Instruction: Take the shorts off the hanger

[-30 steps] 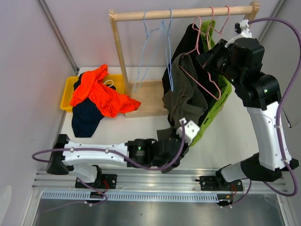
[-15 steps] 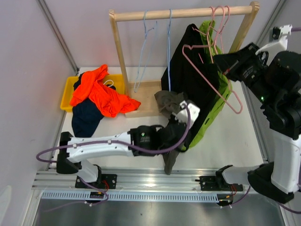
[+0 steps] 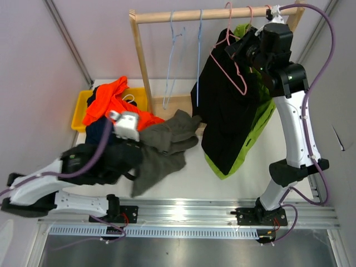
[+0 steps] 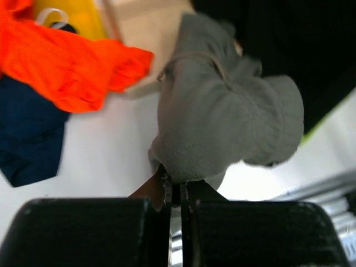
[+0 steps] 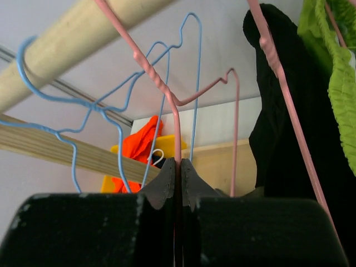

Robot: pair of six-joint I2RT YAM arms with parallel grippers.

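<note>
The olive-grey shorts hang from my left gripper above the table, off any hanger. My left gripper is shut on their near edge, and the left wrist view shows the cloth pinched at the fingertips. Black shorts hang from the rail, with lime green shorts behind them. Up by the rail, my right gripper is shut on the wire of an empty pink hanger. Orange shorts and navy shorts are piled at the yellow bin.
A wooden rail on a wooden stand spans the back. Two empty blue hangers hang on its left half. More pink hangers sit near the right post. A grey wall stands to the left.
My left arm has drawn back to the left, pulling the olive-grey shorts off the pink hanger and away through the air above the table. The right arm has swung the emptied pink hanger up toward the rail.
</note>
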